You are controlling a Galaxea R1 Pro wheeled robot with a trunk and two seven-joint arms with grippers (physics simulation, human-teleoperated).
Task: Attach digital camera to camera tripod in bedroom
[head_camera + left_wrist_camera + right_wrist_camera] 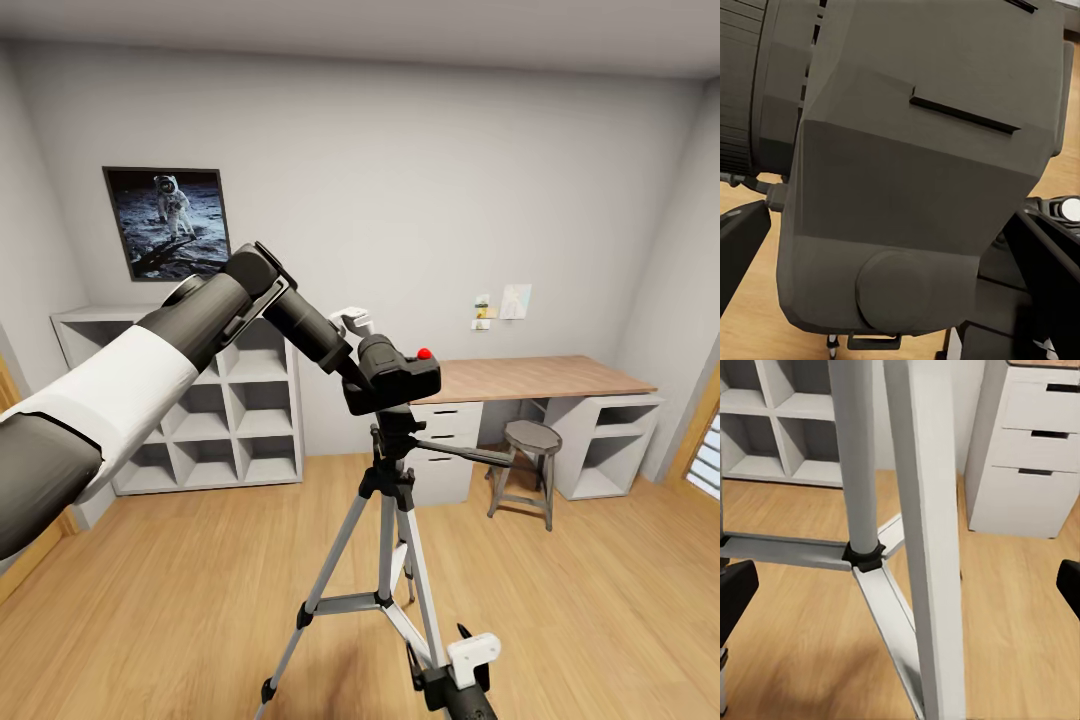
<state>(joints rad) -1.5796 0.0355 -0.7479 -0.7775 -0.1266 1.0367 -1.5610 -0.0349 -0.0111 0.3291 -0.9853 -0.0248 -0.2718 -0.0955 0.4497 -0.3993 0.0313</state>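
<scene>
Left arm [150, 370] raised, forearm angled down, jaws closed on the digital camera [395, 378] atop the camera tripod [385, 560], right gripper [462, 672] low beside a leg, jaws spread, bare floor [600, 620] around.

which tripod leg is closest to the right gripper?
The front right leg, sloping down to the right gripper at the frame's bottom. The front left leg splays away; the third stands behind.

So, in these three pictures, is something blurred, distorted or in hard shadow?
Head view: sharp, evenly lit; wide-angle lens bends the walls; faint shadow under the silver three-legged camera tripod. Left wrist view: the small black digital camera sits very close, flat and dim, without glare. Right wrist view: tripod legs are close and slightly soft, with soft floor shadows.
</scene>
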